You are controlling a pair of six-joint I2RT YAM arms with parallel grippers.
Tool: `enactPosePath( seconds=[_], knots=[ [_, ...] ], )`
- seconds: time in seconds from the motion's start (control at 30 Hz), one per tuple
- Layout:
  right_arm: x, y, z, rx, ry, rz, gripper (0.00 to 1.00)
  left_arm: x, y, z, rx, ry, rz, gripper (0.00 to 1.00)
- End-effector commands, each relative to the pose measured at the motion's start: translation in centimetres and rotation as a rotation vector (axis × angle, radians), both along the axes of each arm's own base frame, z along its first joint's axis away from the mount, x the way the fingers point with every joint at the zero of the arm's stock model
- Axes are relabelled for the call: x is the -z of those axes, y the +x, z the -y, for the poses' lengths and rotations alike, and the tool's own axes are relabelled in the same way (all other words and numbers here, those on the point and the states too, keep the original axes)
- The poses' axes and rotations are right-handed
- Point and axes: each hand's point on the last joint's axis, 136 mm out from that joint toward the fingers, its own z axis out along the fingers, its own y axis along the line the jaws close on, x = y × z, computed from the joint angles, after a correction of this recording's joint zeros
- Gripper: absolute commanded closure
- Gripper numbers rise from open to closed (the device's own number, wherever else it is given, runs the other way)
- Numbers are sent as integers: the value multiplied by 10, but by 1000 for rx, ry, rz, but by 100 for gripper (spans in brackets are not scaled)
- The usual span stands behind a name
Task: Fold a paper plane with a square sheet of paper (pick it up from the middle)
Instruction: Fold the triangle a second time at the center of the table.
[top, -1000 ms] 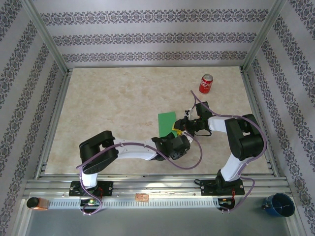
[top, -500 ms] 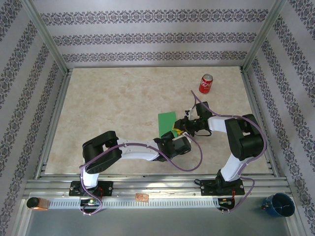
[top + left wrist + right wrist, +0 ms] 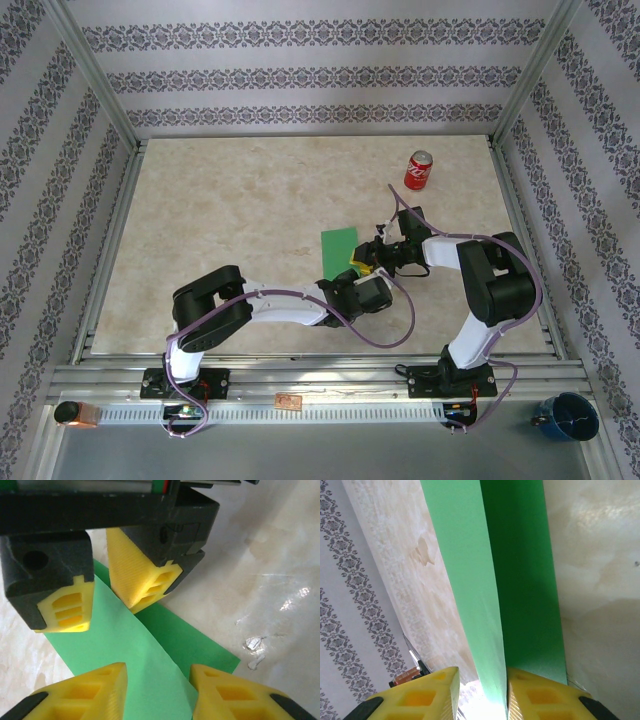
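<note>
The green sheet of paper (image 3: 338,248) lies mid-table, folded into a narrow strip, with its upper layer (image 3: 130,650) lifted off the lower one. My left gripper (image 3: 347,279) comes at its near end. In the left wrist view the left gripper (image 3: 157,695) is open, its yellow fingers on either side of the raised layer. My right gripper (image 3: 363,262) reaches in from the right. Seen from the left wrist, the right gripper (image 3: 107,615) straddles the same layer. In its own view the right gripper (image 3: 482,695) is open, and the paper (image 3: 520,570) rests against its right finger.
A red soda can (image 3: 418,171) lies at the back right of the marble-patterned tabletop (image 3: 220,220). Patterned walls and an aluminium frame enclose the table. A blue cup (image 3: 567,415) sits off the table at the near right corner.
The left gripper's jaws have narrowed around the paper's raised layer, and the left arm has edged forward. The right arm and the paper have stayed put.
</note>
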Motion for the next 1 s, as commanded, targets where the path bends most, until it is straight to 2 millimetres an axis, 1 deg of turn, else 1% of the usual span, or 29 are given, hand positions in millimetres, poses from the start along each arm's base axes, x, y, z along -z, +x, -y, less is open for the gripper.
enactPosePath(
  seconds=[0.0,0.23,0.37,0.47,0.57,0.63,0.77,0.87,0.97],
  knots=[
    [-7,4,0,2,2,30,70,-1,3,-6,-4,21,-7,69],
    [-6,5,1,10,-10,31,70,-4,4,-4,-1,3,-23,91],
    [-9,7,6,25,-34,46,69,-11,6,-4,-20,-42,-44,100],
    [-11,9,15,55,-87,68,69,-14,5,-5,-39,-107,-104,100],
    [-13,10,34,109,-196,121,66,-16,4,-8,-75,-205,-209,100],
    [-15,12,52,152,-298,194,66,-22,5,-9,-104,-300,-276,100],
    [-27,12,77,241,-407,349,65,-35,6,-11,-134,-497,-404,100],
    [-39,7,82,259,-398,405,65,-45,10,-13,-151,-616,-473,100],
    [-45,0,73,228,-322,397,64,-48,13,-14,-158,-687,-527,100]
  ],
)
